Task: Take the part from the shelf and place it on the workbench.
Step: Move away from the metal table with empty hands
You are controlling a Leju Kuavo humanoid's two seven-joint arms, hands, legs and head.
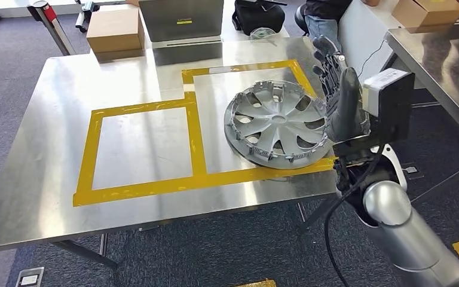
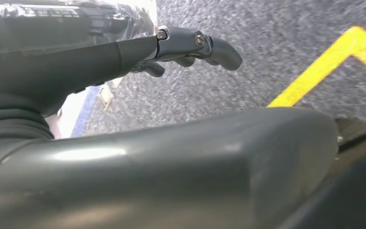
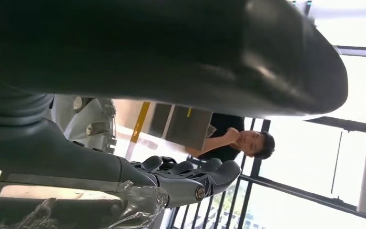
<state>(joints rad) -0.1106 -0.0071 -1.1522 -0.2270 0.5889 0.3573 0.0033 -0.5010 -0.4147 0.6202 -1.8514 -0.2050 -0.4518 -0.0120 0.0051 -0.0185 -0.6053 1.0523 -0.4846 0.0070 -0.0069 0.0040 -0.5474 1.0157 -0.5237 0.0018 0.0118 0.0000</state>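
On workbench (image 1: 48, 119), hubcap (image 1: 275, 124) lies flat; right robot hand (image 1: 337, 84) just beside, fingers apart, holding nothing

silver hubcap (image 1: 277, 123) flat on workbench (image 1: 66, 89), inside yellow tape

Silvery plastic hubcap (image 1: 277, 124) on brushed-metal workbench (image 1: 66, 89) (glossy)

A cardboard box (image 1: 115, 28) is parked just past the far edge of the table, with a grey laptop (image 1: 181, 21) beside it. A black bag (image 1: 259, 16) can be seen right of the laptop, and a seated person (image 3: 238, 142) behind it.
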